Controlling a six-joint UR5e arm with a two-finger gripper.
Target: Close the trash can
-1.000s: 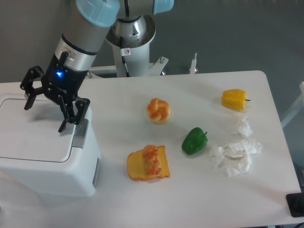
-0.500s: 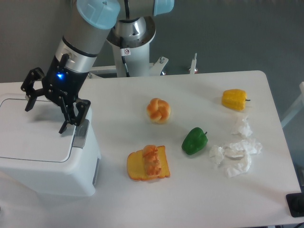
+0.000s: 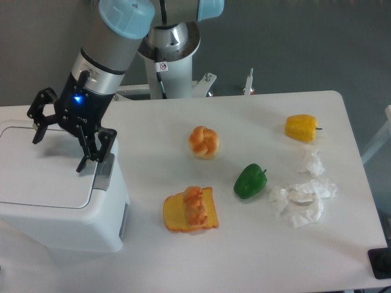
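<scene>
The large white trash can (image 3: 58,213) stands at the table's left edge. Its flat white lid (image 3: 43,174) lies down level on the bin, and the grey latch tab (image 3: 104,173) shows at its right side. My gripper (image 3: 58,152) hangs just above the lid's rear right part, its black fingers (image 3: 91,155) spread wide and holding nothing. One finger reaches toward the latch tab, the other is over the lid's back left.
On the white table lie a bread knot (image 3: 204,141), a slice of toast with topping (image 3: 190,209), a green pepper (image 3: 250,180), a yellow pepper (image 3: 302,127) and crumpled white tissues (image 3: 303,195). A dark object (image 3: 382,264) sits at the front right corner.
The gripper has stayed in place above the lid. The lid and the other objects have not moved.
</scene>
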